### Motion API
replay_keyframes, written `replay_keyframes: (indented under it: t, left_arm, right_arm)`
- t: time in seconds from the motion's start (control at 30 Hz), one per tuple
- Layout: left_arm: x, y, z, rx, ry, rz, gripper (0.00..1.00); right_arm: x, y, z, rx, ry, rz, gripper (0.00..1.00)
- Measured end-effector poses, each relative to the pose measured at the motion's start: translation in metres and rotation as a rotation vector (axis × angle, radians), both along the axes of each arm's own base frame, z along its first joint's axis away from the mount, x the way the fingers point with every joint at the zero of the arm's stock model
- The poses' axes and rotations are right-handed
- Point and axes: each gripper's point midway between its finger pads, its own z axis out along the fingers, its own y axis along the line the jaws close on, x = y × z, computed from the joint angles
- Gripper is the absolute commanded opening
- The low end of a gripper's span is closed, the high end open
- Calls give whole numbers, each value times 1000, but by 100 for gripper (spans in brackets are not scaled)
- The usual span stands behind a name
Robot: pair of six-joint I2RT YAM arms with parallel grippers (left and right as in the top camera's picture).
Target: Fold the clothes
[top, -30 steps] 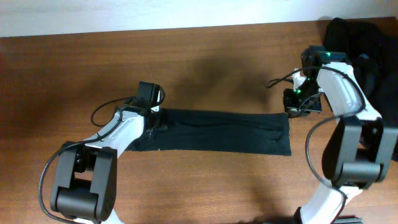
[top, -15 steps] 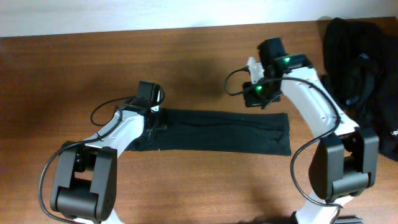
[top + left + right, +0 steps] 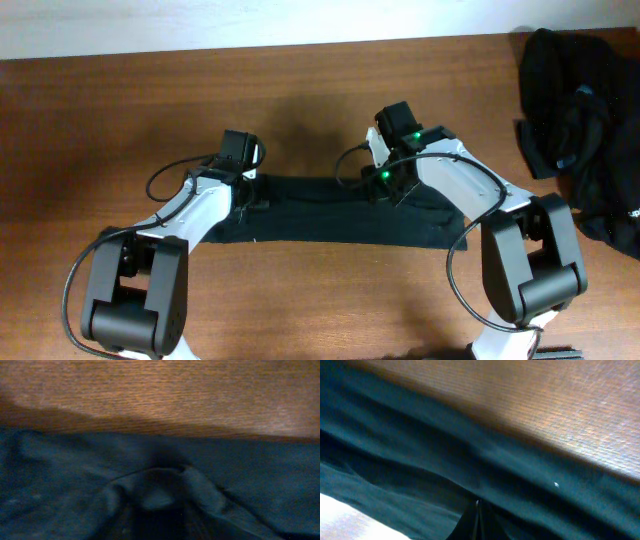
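Note:
One of the clothes, a black garment (image 3: pixel 340 215), lies folded into a long flat strip across the middle of the table. My left gripper (image 3: pixel 247 195) rests on its left end. In the left wrist view the cloth (image 3: pixel 250 475) rises in a small pucker (image 3: pixel 160 487) right in front of the jaws, which are lost in the dark. My right gripper (image 3: pixel 385 185) sits at the strip's far edge near its middle. Its fingertips (image 3: pixel 477 510) are pressed together, just above the dark fabric (image 3: pixel 420 460), with nothing seen between them.
A heap of more black clothes (image 3: pixel 575 120) lies at the table's far right corner. Bare brown wood (image 3: pixel 120 130) surrounds the strip, and the table's far edge meets a white wall (image 3: pixel 200 20) at the top.
My right arm has swung left from beside the heap to the strip's far edge near the middle. The left arm has stayed at the left end.

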Motion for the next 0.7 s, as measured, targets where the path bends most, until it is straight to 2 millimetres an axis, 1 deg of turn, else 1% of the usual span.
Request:
replay_keyframes:
  t: [0.13,0.33,0.43,0.5,0.6,0.7]
  left_arm:
    - [1,-1,1,-2,0,-1,52]
    - [3,-1,7,-7,-9,-1,57]
    - [5,-2,18,-13,-34,-1,57]
    - [7,-3,28,-21,-60,-1,58]
    - [9,-4,44,-37,-97,-4,58]
    - [11,-11,57,-78,-127,-19,57]
  right_arm:
    - [-15,-5,-10,-19,60,-4,4]
    - [-35,-10,-12,-38,147,-10,4]
    - [-48,-12,-11,-44,203,-10,4]
    - [-55,-14,-11,-50,230,-10,4]
    - [-56,-14,-11,-49,236,-10,3]
    - [-47,-10,-11,-35,200,-8,4]
